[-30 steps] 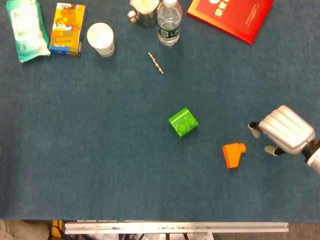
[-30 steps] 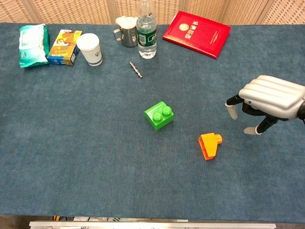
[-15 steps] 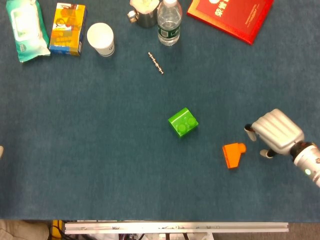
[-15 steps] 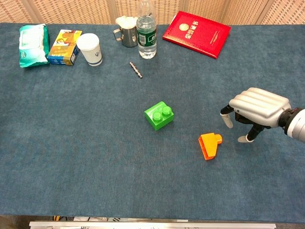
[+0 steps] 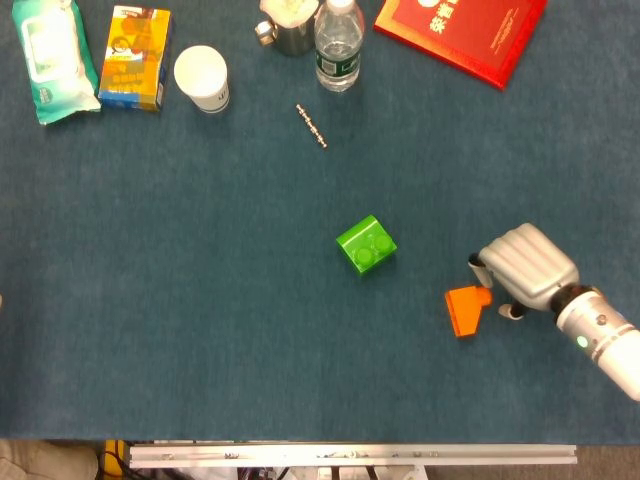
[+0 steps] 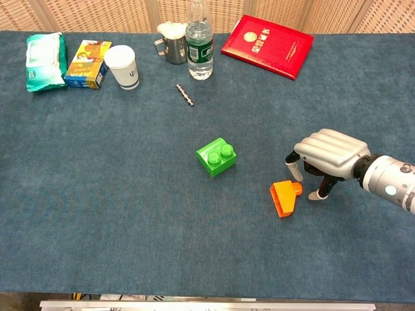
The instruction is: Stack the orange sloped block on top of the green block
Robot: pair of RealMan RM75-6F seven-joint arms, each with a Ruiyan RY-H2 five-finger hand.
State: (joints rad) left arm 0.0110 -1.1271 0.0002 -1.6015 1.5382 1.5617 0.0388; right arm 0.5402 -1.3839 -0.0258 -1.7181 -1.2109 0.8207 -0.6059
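Two blocks sit on the blue tabletop [image 5: 200, 330]: one green block [image 5: 366, 244] in the middle and one orange sloped block [image 5: 465, 309] at about 4 o'clock from it, well apart. One right hand [image 5: 520, 266] shows, fingers [image 6: 295, 168] apart and holding nothing. It has slid in from 3 o'clock and now hangs just beside the orange block's knob.

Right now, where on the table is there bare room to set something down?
The wide stretch left of the green block is bare, as is the front strip. The back edge is crowded: wipes, carton, cup, bottle, red booklet. The right hand hangs beside the orange block.
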